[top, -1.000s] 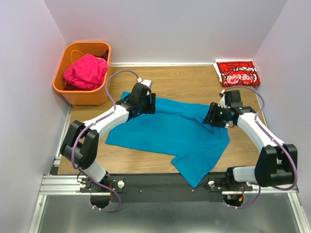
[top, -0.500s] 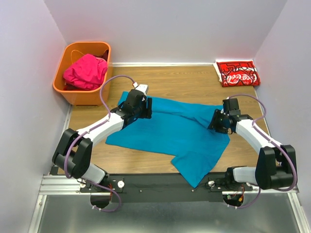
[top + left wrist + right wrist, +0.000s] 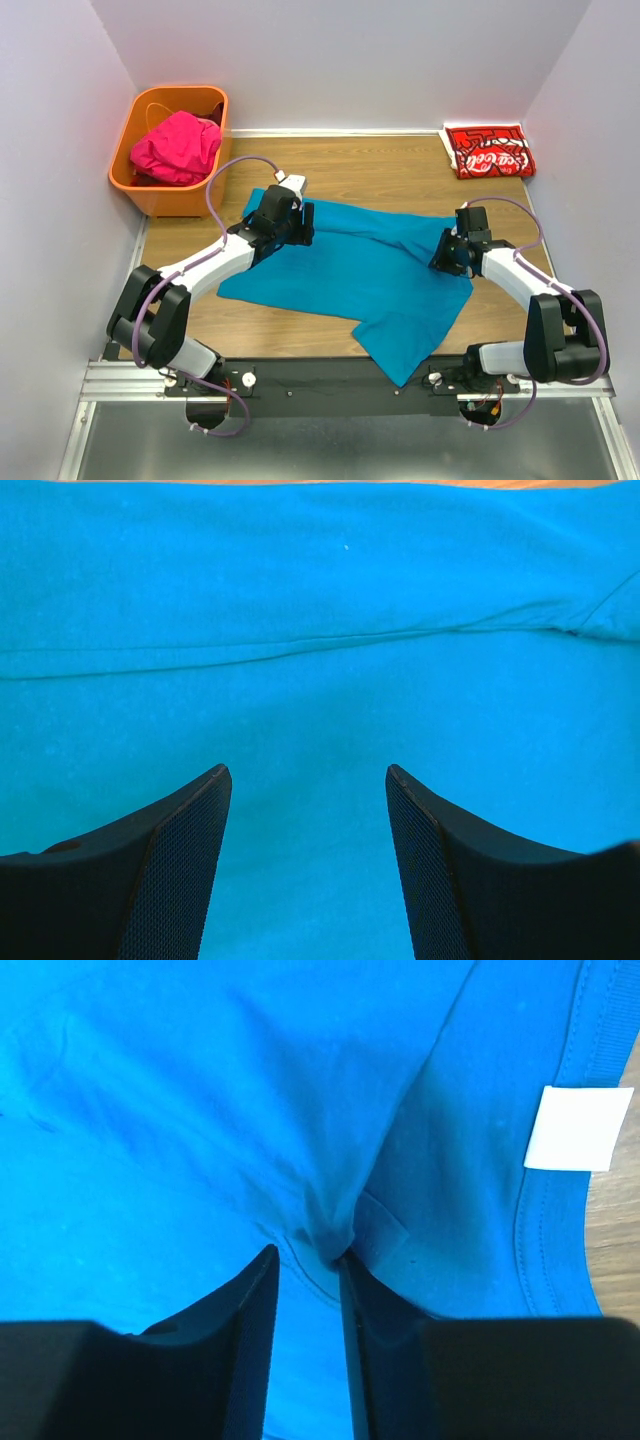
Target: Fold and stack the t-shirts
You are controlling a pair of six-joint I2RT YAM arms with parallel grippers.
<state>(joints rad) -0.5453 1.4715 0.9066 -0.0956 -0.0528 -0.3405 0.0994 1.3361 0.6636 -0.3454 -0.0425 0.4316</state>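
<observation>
The teal-blue t-shirt (image 3: 340, 270) lies spread and rumpled on the wooden table. My left gripper (image 3: 300, 222) is open over its far left part, with flat teal cloth (image 3: 320, 680) between and beyond the fingers (image 3: 305, 775). My right gripper (image 3: 442, 255) is at the shirt's right edge near the collar, and its jaws (image 3: 307, 1252) are closing on a raised fold of teal cloth (image 3: 200, 1110). A white neck label (image 3: 578, 1128) shows beside it. The red Coca-Cola t-shirt (image 3: 488, 152) lies folded at the far right corner. The magenta-pink t-shirt (image 3: 175, 147) is bunched in the basket.
The orange plastic basket (image 3: 176, 90) stands at the far left corner. Pale walls close in the table on the left, back and right. A corner of the teal shirt hangs over the near edge onto the black rail (image 3: 320, 375).
My right gripper has moved right and down onto the shirt's right edge and is closing on a fold. My left gripper has shifted slightly left and stayed above the cloth.
</observation>
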